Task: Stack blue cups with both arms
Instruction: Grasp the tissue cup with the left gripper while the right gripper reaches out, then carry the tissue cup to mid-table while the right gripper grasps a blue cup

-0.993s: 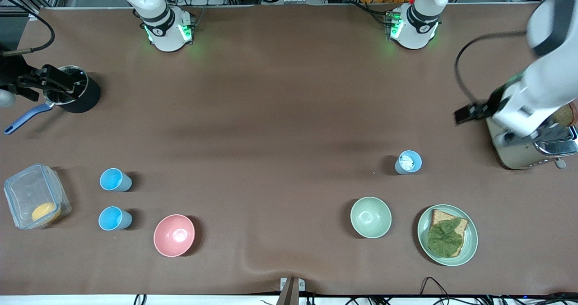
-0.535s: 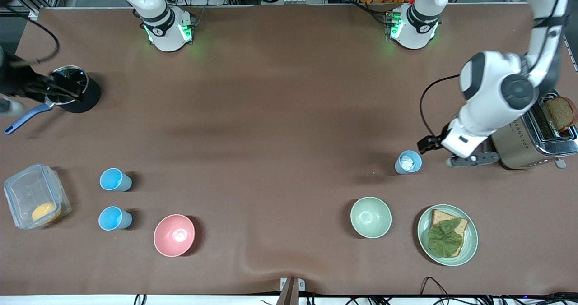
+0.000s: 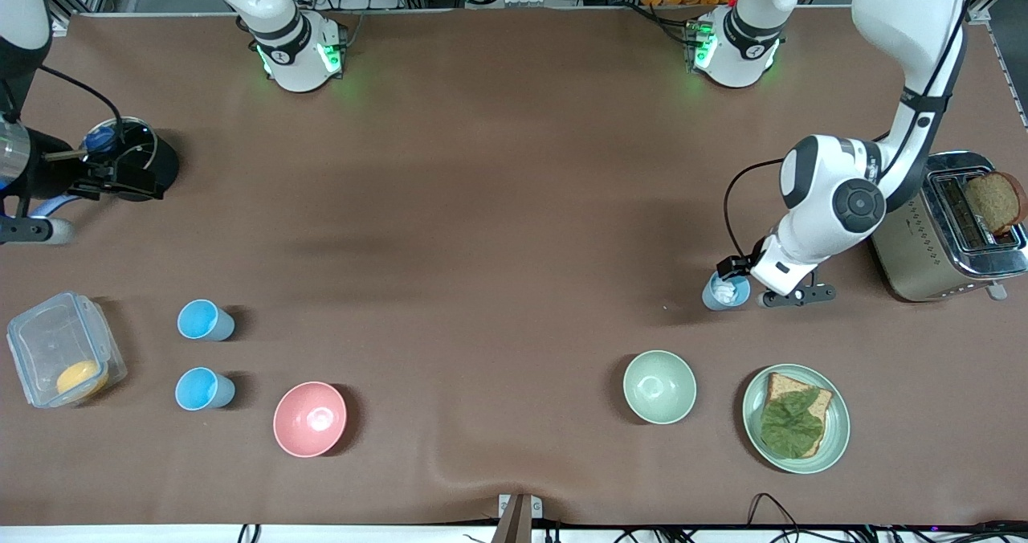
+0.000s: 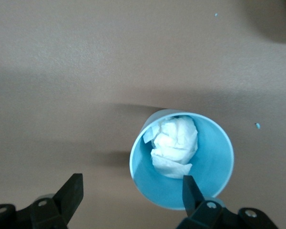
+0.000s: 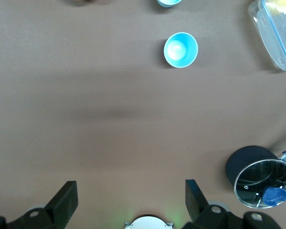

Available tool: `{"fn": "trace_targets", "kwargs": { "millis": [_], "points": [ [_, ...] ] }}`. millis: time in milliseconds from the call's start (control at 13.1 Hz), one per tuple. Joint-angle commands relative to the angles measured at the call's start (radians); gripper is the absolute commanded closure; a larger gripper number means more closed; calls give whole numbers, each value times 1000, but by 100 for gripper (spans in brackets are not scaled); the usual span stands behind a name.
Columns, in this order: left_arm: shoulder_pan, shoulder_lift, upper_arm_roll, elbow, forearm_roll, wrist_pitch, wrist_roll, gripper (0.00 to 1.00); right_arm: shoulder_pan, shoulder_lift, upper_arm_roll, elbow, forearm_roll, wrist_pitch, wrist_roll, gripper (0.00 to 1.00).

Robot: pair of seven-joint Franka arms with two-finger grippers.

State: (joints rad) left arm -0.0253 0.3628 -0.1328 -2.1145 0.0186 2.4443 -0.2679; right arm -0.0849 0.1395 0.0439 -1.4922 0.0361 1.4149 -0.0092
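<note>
A grey-blue cup (image 3: 723, 292) with crumpled white paper inside stands toward the left arm's end of the table. My left gripper (image 3: 737, 284) is low at this cup and open. In the left wrist view the cup (image 4: 207, 164) has one finger (image 4: 189, 188) over its rim, and the other finger (image 4: 72, 191) stands off beside it over bare table. Two bright blue cups (image 3: 205, 320) (image 3: 204, 389) stand upright and empty toward the right arm's end. My right gripper (image 3: 120, 177) is open and empty over the black pot, and its wrist view shows two blue cups (image 5: 180, 49) far off.
A pink bowl (image 3: 310, 418), a pale green bowl (image 3: 659, 386) and a plate (image 3: 835, 438) with bread and lettuce lie near the front camera. A toaster (image 3: 923, 262) stands beside the left arm. A clear container (image 3: 48, 342) and a black pot (image 3: 152, 175) are at the right arm's end.
The left arm swung from over the toaster down to the grey-blue cup. The right arm shifted a little over the pot. The cups have not moved.
</note>
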Motion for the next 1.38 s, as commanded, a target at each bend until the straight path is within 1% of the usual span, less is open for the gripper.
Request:
{"fn": "trace_targets", "kwargs": {
  "millis": [0,76,153,229,382,458,535,611,764,917,993,1146,1299],
  "points": [
    [5,41,-2,31,-8,9,4,50,-35,82,13,73,18,-8,-11,0],
    [5,45,-2,34,-8,9,4,68,-32,118,16,104,16,-8,-9,0],
    [5,53,-2,37,-8,9,4,91,-29,156,17,130,16,-7,-11,0],
    [5,53,-2,39,-9,9,3,100,-24,185,17,147,15,-5,-11,0],
    [-4,51,-5,44,-14,9,1,100,-16,242,17,145,1,50,-12,0],
    [-7,45,-16,42,-26,6,-4,100,-16,274,17,139,-1,115,-12,0],
    [-5,41,-43,42,-44,1,-32,100,-16,304,17,135,-11,154,-12,0],
    [-5,31,-74,42,-49,-4,-87,100,-15,327,16,133,-34,179,-12,0],
    [-5,2,-158,44,-49,-13,-239,100,-1,353,17,101,-128,234,-12,0],
    [-14,8,-253,60,-46,-14,-421,100,-9,351,17,18,-136,338,-11,0],
    [-43,21,-284,79,-45,-13,-512,100,-13,351,16,-2,-136,369,-9,0],
    [-175,50,-283,126,-40,-13,-699,100,-25,370,16,-16,-136,407,-8,0],
    [-261,114,-281,203,-34,-13,-862,100,-47,400,16,-14,-137,449,-12,0]
  ]
}}
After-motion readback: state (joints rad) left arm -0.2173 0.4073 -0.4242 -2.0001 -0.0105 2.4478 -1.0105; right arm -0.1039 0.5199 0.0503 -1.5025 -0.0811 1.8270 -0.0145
